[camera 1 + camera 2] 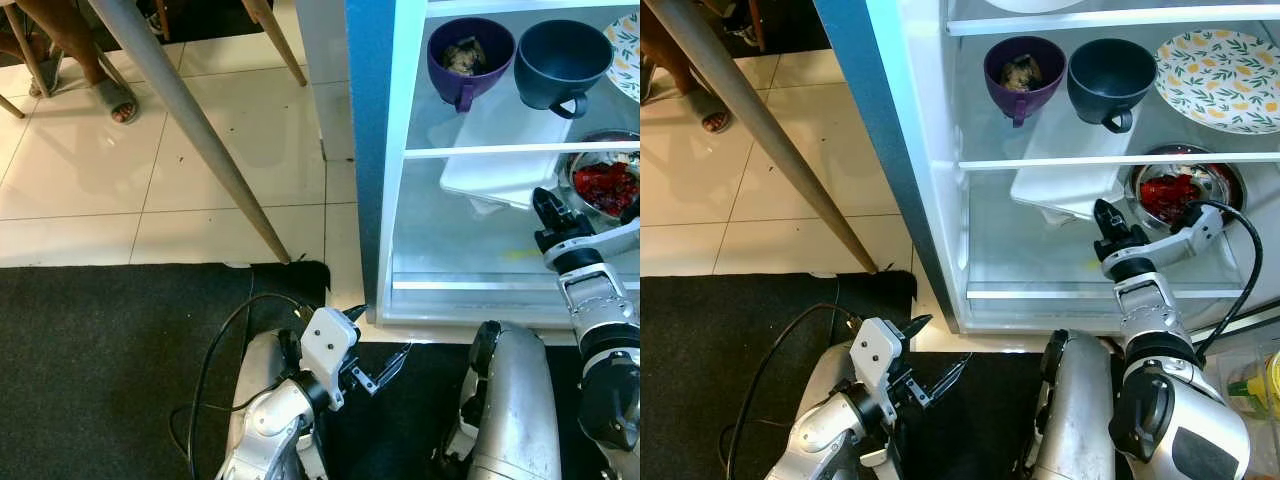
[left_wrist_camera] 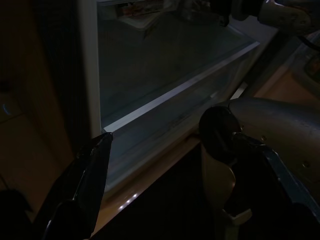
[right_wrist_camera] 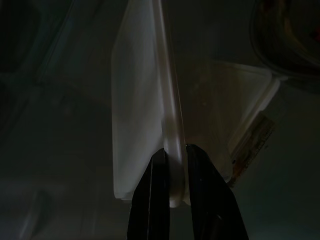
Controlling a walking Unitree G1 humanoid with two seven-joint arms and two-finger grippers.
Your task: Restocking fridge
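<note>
Two tools: both are seen before the open fridge (image 1: 925,200).
Right tool (image 1: 1105,215): reached onto the lower glass shelf (image 1: 1040,265), its black fingers (image 3: 155,200) pinched on the edge of a white container (image 1: 1065,185).
White container: tilted on that shelf, just beside a steel bowl of red food (image 1: 1180,190).
Left tool (image 1: 940,360): held low over the dark mat (image 1: 720,340) in front of the fridge, fingers spread and empty.
Upper shelf: a purple cup (image 1: 1023,70), a dark cup (image 1: 1110,75) and a patterned plate (image 1: 1220,80) are ranged side by side.
</note>
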